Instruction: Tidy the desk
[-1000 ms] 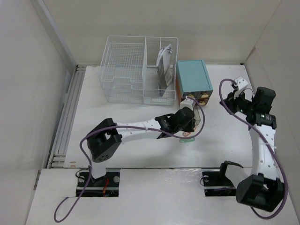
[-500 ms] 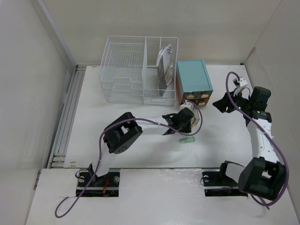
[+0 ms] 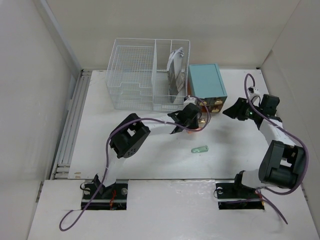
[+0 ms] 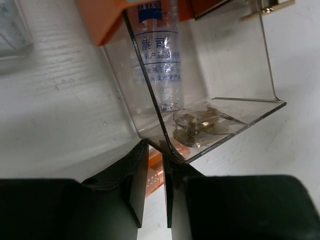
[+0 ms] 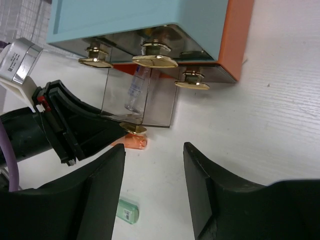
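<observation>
The white desk [image 3: 150, 160] carries a teal-topped drawer box [image 3: 206, 82] at the back. Its clear lower drawer [image 4: 225, 65] stands pulled out, with a labelled bottle [image 4: 157, 55] lying inside. My left gripper [image 3: 191, 119] is at the drawer's front. Its jaws [image 4: 154, 150] are a narrow gap apart, either side of the front edge, with a copper-orange thing [image 4: 152, 172] showing between them. My right gripper [image 3: 231, 111] hovers open right of the drawer, with nothing between its fingers [image 5: 154, 148]. A small green item [image 3: 200, 149] lies on the desk in front.
A white wire basket [image 3: 135, 75] with papers [image 3: 176, 70] in its right section stands left of the box. Gold knobs [image 5: 155, 60] stick out of the box's front. Pale panels wall the desk on three sides.
My left gripper moved from above the green item down to the box front and its jaws parted slightly. The right gripper swung left toward the drawers and opened.
</observation>
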`<action>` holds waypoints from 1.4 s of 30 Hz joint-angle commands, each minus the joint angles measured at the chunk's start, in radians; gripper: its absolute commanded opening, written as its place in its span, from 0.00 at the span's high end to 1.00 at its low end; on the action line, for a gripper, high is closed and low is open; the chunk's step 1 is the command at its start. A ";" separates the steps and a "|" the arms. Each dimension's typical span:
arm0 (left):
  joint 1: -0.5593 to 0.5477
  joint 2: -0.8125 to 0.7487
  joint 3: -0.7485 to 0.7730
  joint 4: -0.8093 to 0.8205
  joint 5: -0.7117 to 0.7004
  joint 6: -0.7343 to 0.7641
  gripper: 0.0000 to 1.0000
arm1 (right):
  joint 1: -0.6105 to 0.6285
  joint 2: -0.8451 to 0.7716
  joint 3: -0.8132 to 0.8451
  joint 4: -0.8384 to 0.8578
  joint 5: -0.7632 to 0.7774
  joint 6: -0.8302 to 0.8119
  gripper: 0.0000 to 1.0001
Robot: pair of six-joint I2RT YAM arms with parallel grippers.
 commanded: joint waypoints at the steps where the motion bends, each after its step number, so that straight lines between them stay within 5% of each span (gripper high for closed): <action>1: 0.019 0.008 0.056 0.033 0.008 0.011 0.85 | -0.006 0.016 -0.022 0.149 0.001 0.105 0.44; 28: 0.132 0.079 0.187 0.062 0.076 -0.008 0.81 | 0.167 0.331 0.018 0.427 0.186 0.406 0.35; 36: 0.111 0.001 0.026 0.134 0.125 -0.008 0.81 | 0.186 0.378 0.018 0.545 0.240 0.475 0.35; 42: 0.038 -0.131 -0.114 0.155 0.076 0.024 0.63 | 0.195 0.397 0.000 0.605 0.277 0.524 0.35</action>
